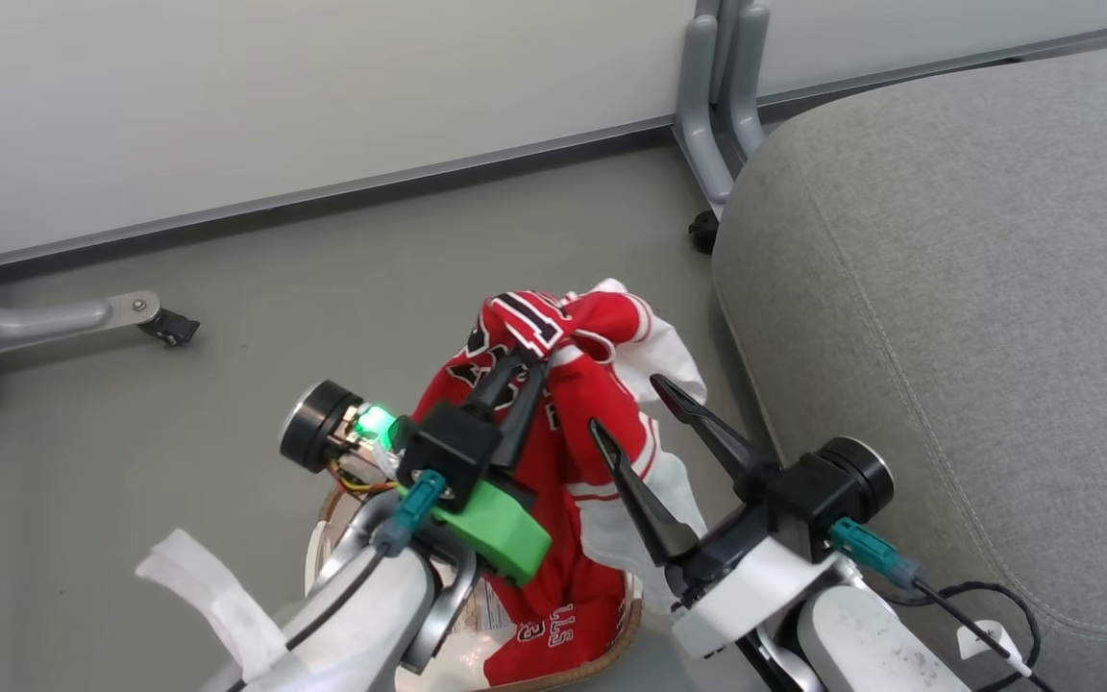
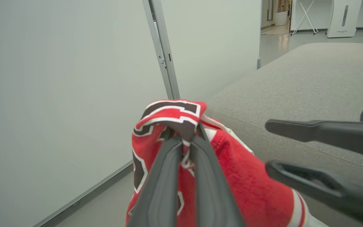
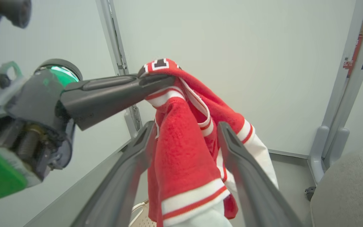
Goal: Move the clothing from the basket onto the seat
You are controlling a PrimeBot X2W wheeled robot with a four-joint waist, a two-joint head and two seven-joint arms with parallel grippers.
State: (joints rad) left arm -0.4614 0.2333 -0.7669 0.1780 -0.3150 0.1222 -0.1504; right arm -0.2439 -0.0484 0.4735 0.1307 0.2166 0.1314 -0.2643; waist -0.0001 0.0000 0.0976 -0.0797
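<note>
Clothing [image 1: 582, 423]: red bundle hangs from left pincer [image 1: 528, 361], which is pressed together on bunched fold at top. Long axis vertical, tail trailing down into basket [image 1: 623, 636] on floor. Right pincer [image 1: 627, 404] spread wide, just beside hanging cloth on its right. Right wrist view puts cloth between its fingers; contact unclear. Seat [image 1: 947, 288] lies right of bundle, right arm nearer it. Judgement: carry must go rightward, lifting tail clear of seat edge. Basket holds more red fabric with lettering; rest of interior hidden.
</note>
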